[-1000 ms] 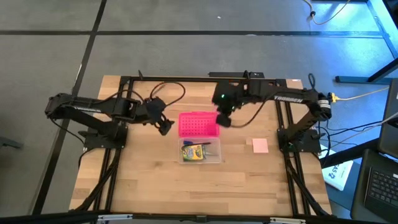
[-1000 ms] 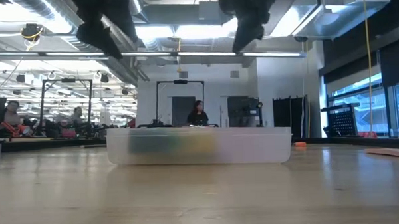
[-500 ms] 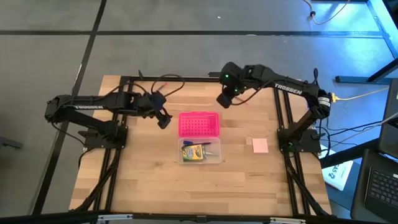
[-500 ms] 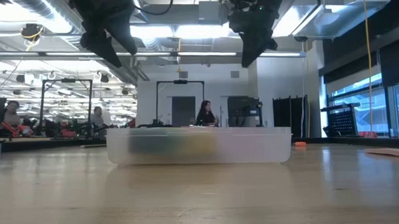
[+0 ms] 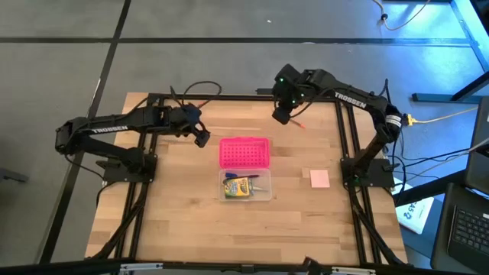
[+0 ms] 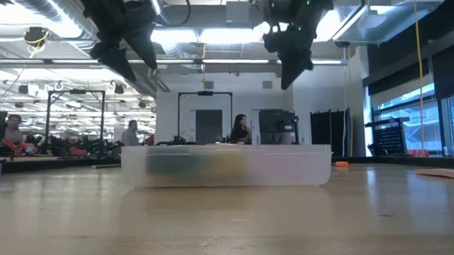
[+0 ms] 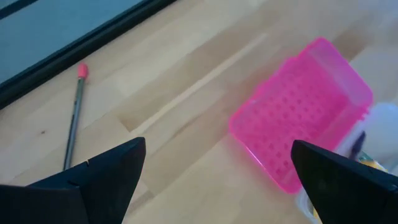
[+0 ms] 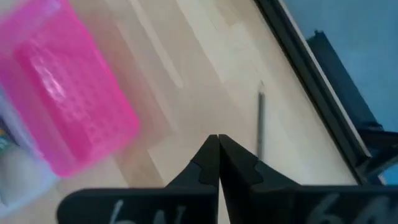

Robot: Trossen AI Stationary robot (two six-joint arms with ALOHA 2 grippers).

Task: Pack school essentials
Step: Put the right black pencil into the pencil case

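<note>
Right hand (image 5: 281,116): fingers clenched, nothing in them, raised over the table's (image 5: 176,221) far edge above a lone pencil (image 8: 260,124). Left hand (image 5: 202,140): released wide, beside the pink lid (image 5: 244,152). Crayon box (image 5: 240,186), apparently with scissors, lies in the clear box (image 5: 267,194); pink pad (image 5: 319,179) well apart.

White lettering "TROSSEN" runs along the forearm of the right arm (image 5: 348,96). The left arm (image 5: 107,130) carries a similar white wordmark (too small to spell out with certainty). The print on the crayon box (image 5: 240,186) cannot be read.
</note>
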